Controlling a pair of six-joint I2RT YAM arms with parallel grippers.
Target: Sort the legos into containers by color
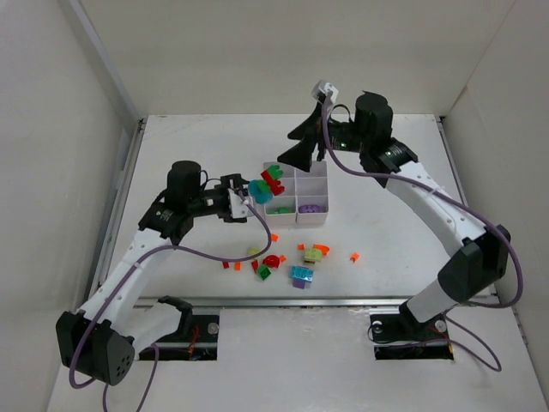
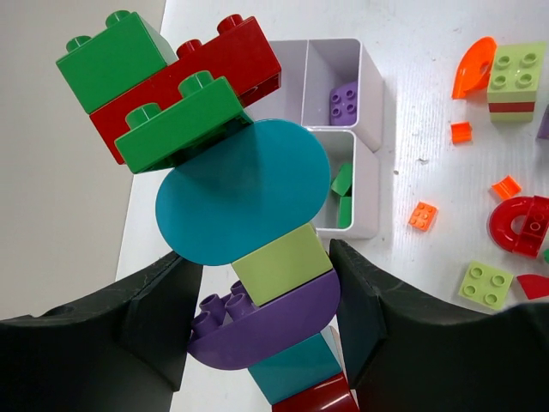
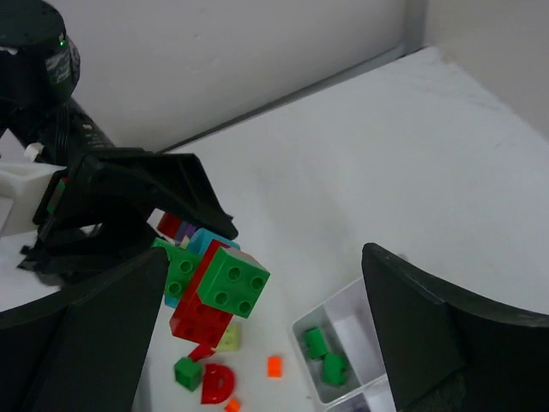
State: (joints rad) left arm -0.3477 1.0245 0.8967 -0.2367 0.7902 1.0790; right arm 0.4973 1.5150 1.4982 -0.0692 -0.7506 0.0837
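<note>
The brick stack (image 2: 244,202) is clamped at its base by the left gripper (image 2: 266,287), long axis slanted far-right over the left edge of the tray (image 1: 312,220); the wide-spread right gripper (image 1: 302,144) is held just beyond its top.

**Flat, bright lighting in 2 of 3 views, right wrist dim**

Light looks like it's coming from overhead, so shadows on the white table (image 1: 386,236) are soft and faint. Left wrist shot is crisp on the brick stack (image 2: 232,197), but the black fingers (image 2: 111,335) of the left gripper (image 2: 262,262) go soft up close. Right wrist looks slightly hazy.
</note>
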